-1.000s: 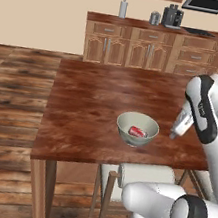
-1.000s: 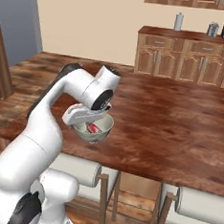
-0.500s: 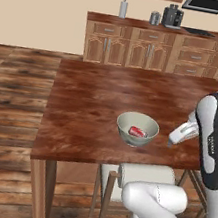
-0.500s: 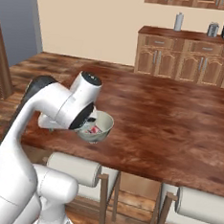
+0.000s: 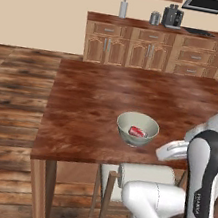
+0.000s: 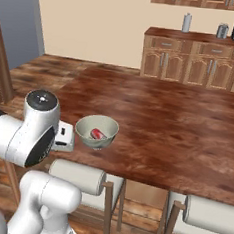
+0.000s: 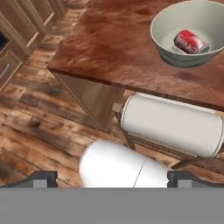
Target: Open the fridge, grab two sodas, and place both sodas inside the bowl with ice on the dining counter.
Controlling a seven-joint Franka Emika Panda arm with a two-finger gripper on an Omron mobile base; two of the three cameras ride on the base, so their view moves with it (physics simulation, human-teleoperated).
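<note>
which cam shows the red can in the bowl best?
Hand view: the red can is largest there, lying on its side in the bowl, label readable. Left and right base views show it small, partly behind the rim.

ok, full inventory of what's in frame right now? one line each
dining counter: 1, reddish-brown wood, centre of room
bowl: 1, pale grey-green, near counter's front edge
soda can: 1, red, lying on its side in the bowl
stools: 2, pale cushioned backs, tucked under counter's front edge
wall cabinets: 1 run, brown wood, far wall
canisters: 2, grey, on wall cabinets
coffee machine: 1, dark, on wall cabinets
claw: 1, dark tips, open, empty, off the counter's front edge
</note>
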